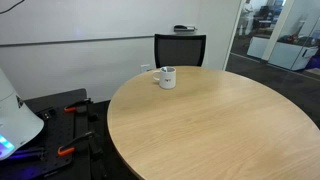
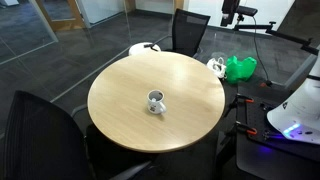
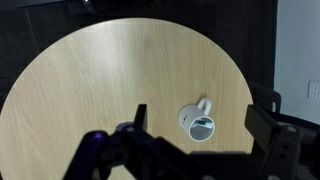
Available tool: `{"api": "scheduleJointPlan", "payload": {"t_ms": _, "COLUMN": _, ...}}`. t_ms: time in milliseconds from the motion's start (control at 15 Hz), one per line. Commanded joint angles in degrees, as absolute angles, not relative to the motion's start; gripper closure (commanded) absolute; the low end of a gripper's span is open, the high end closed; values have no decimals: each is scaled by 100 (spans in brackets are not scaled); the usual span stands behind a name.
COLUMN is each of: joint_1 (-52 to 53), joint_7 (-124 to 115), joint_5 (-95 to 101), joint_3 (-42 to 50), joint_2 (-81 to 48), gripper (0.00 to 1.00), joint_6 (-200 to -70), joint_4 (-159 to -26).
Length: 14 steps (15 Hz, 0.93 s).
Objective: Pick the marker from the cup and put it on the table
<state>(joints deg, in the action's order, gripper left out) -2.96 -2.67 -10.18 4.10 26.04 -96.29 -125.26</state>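
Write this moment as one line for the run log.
cup: upright on table | marker: inside cup, not lying on table | jaws: open, empty, high over table | stage: approach

Only a white, rounded casing of the arm [image 1: 14, 112] shows in the first exterior view. It stands just off the edge of the table [image 1: 230, 130], and a blue glow lights its lower part. In the wrist view the gripper [image 3: 201, 110] hangs well above the table, facing down at it. Its two dark fingers [image 3: 140, 116] are spread wide apart.
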Motion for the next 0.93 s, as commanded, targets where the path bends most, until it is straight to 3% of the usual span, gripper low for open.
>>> {"api": "scheduleJointPlan", "payload": {"t_ms": 0, "joint_1": -323, "joint_7": -258, "joint_5": -1025, "joint_3": 391, "joint_2": 2599, "gripper": 0, "joint_6": -9617, "joint_4": -12515}}
{"api": "scheduleJointPlan", "payload": {"t_ms": 867, "joint_1": -255, "joint_7": 87, "joint_5": -1051, "joint_3": 397, "joint_2": 2394, "gripper": 0, "joint_6": -10028, "joint_4": -12448}}
